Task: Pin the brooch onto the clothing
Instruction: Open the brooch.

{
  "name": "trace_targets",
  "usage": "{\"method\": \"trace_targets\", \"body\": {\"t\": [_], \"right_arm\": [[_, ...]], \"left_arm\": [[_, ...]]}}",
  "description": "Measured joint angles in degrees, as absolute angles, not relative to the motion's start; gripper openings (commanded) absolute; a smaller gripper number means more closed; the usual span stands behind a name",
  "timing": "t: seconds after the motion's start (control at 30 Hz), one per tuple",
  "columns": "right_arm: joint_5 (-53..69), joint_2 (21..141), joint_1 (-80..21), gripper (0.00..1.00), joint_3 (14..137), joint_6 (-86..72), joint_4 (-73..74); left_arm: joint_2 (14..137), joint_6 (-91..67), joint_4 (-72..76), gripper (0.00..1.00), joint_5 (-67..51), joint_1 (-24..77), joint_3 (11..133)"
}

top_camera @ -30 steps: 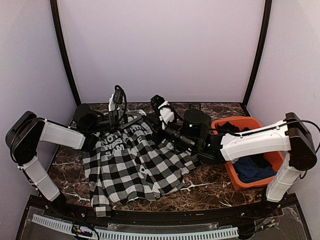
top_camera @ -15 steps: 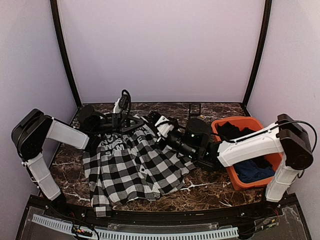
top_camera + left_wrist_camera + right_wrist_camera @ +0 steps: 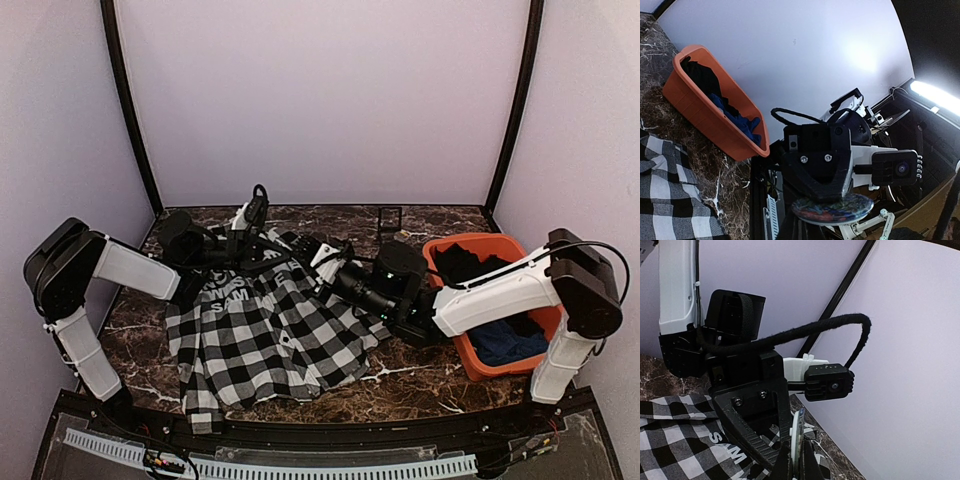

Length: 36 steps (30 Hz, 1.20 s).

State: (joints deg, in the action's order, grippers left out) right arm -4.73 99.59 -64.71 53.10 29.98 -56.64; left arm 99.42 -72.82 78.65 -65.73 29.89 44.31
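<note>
The right gripper [image 3: 827,196] is pinching a round, colourfully printed brooch [image 3: 832,209] over the far edge of the black-and-white checked flannel shirt [image 3: 270,330], which is lying spread on the dark marble table [image 3: 420,375]. The left gripper [image 3: 781,454], fingers pressed together, is meeting the brooch there.

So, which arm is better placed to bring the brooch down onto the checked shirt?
Probably the right. The right claw is shut on the round brooch, near the lettering on the checked shirt. The left claw is shut close beside it; whether it also grips, I cannot tell.
</note>
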Motion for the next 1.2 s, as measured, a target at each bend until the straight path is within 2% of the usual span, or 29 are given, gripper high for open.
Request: {"method": "trace_targets", "body": {"t": [0.37,0.6,0.87,1.2], "right_arm": [[1.87,97.27,-63.22,0.00,48.60,22.24,-61.54],[4.47,95.31,-62.46,0.00,47.99,16.23,-61.25],[10.11,91.13,-59.92,0.00,46.24,1.04,-58.87],[18.37,83.55,-58.98,0.00,49.43,-13.02,-41.52]], "left_arm": [[98.98,-72.62,77.60,0.27,-66.00,31.27,44.31],[97.56,-72.16,77.43,0.30,-65.39,31.66,44.31],[94.96,-69.12,76.79,0.37,-62.15,30.44,44.29],[89.45,-61.41,76.47,0.41,-61.65,29.78,44.40]]}}
